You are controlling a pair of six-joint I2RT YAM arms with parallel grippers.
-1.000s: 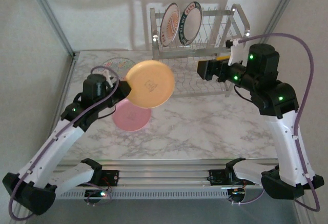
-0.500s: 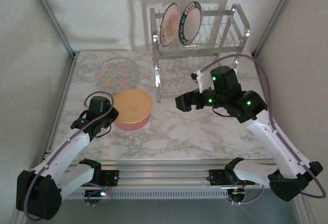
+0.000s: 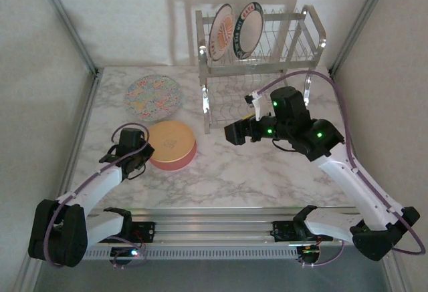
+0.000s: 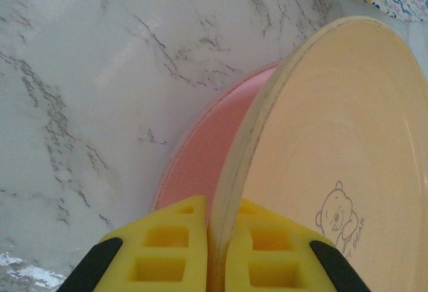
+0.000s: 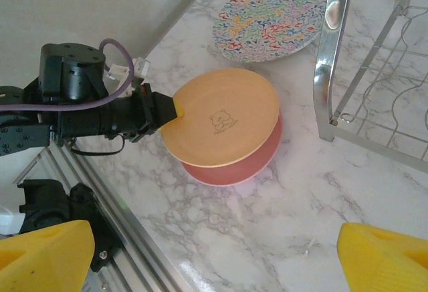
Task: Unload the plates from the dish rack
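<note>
The left fingers (image 4: pixel 170 238) are clamped on the near rim of the yellow plate (image 4: pixel 334 138), and the plate reaches out ahead of them, riding right over the pink plate (image 4: pixel 200 152) on the worktop (image 3: pixel 267 165). It looks a touch tilted; whether it is fully seated, I can't tell. This reads as the stacking step. The clean finish is to sink the held rim until the plate lies flat, part the fingers only slightly, then draw straight back so nothing skids off the pile. Further ahead lies the floral plate (image 3: pixel 152 96). The right fingers (image 5: pixel 40 252) are spread wide and empty, with the dish rack (image 3: pixel 267 38) just off to their side. Two plates (image 3: pixel 221 31) stand in its top tier, waiting.
</note>
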